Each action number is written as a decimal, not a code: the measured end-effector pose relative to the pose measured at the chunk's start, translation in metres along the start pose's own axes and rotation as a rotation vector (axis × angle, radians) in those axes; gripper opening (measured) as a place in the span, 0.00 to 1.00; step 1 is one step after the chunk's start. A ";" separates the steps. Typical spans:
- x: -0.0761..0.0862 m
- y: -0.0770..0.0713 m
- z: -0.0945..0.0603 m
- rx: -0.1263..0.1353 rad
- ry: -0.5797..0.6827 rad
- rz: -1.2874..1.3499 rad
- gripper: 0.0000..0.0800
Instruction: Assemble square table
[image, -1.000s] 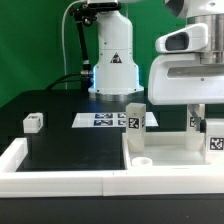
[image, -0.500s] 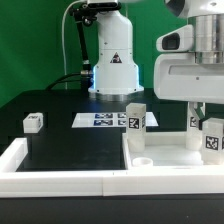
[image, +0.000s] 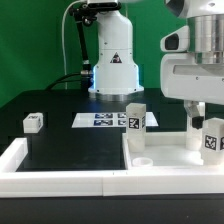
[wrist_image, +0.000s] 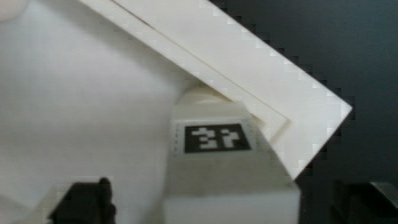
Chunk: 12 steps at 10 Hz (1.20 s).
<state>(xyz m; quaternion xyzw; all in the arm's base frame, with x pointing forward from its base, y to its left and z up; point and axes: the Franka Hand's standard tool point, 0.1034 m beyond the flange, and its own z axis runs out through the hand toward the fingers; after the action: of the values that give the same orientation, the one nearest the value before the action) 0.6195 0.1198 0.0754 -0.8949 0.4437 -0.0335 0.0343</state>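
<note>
Gripper (image: 203, 118) at right of the exterior frame, hanging from the large white wrist housing; jaws spread, one dark fingertip (wrist_image: 84, 203) at each lower corner of the wrist picture, flanking — not clamping — an upright leg (image: 210, 138) with a black-and-white tag on its face. Same leg (wrist_image: 228, 150) central in the wrist picture, standing in a corner of the square table top (image: 170, 152), hard against the raised rim. Table top — a white slab — at lower right of the exterior frame, with one round corner hole (image: 143, 160) near its front left. Second upright leg (image: 135, 119) at the slab's rear left corner, tag facing the camera. Third leg (image: 34, 123) lying well apart on the black table surface (image: 70, 150) at centre left. Marker board (image: 108, 121) flat on the black surface at frame centre, just left of the second leg. White border wall (image: 60, 180) across the lower edge and up the left side. White robot base (image: 112, 60) at upper centre, against a green backdrop.
</note>
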 end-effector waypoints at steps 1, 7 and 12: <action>-0.001 0.001 0.001 -0.001 -0.001 -0.043 0.79; -0.006 0.000 0.003 0.005 0.004 -0.546 0.81; -0.009 -0.002 0.003 0.003 0.004 -0.991 0.81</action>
<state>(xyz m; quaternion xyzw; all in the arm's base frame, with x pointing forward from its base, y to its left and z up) 0.6160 0.1279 0.0724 -0.9981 -0.0353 -0.0482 0.0144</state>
